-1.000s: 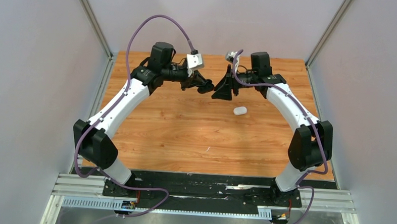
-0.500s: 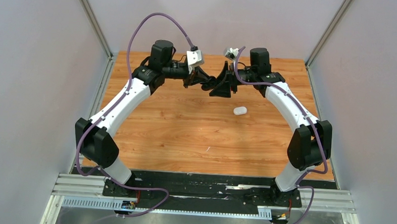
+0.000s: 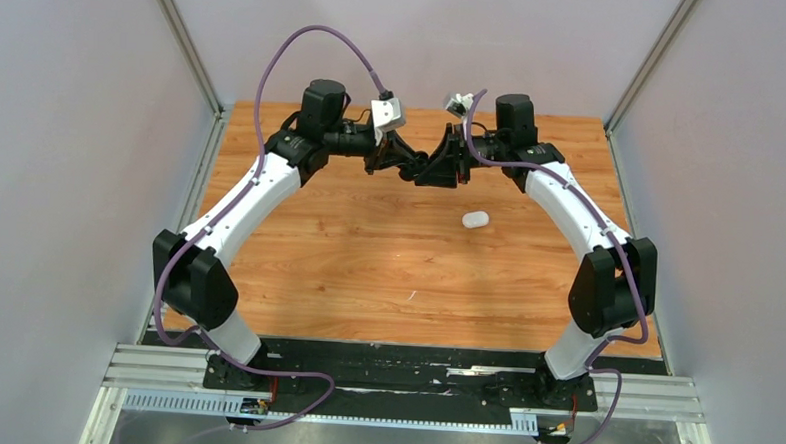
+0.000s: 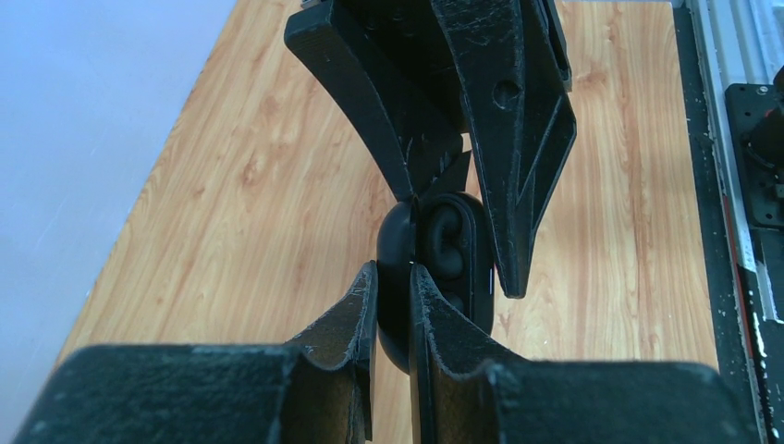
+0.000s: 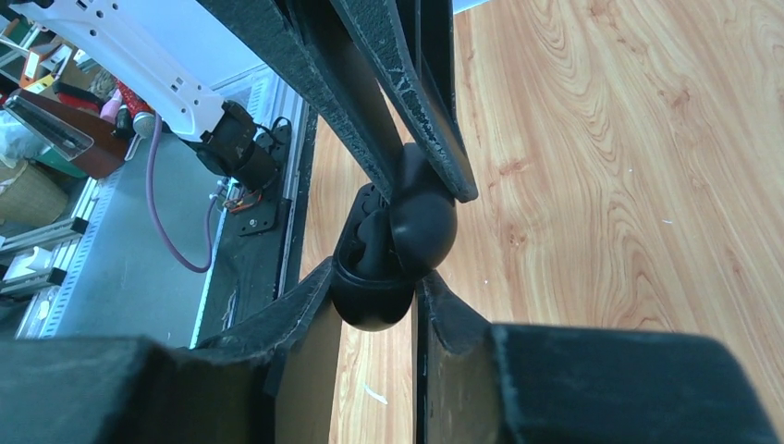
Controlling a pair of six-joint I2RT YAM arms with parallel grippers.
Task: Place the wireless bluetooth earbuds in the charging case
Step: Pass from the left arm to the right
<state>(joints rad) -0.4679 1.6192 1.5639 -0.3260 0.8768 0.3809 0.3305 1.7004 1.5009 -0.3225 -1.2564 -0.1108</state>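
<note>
The two arms are meeting above the far middle of the table (image 3: 367,271), their fingers crossing over one another. The left gripper (image 4: 393,273) is pinching the black charging case (image 4: 467,291) with its jaws drawn very narrow, clamping what looks like the thin lid half and holding the case clear of the wood. The case is standing open, and a black earbud (image 4: 447,242) is sitting in a well of the open half – dark on dark, so little more of it is showing. The right gripper (image 5: 374,277) is reaching in from the opposite side; its jaws are standing fairly narrow and pressing on the rounded body of the same case from both sides. A white case (image 3: 475,220) is lying shut on the table – right of centre, nearer than the grippers and well apart from them.
</note>
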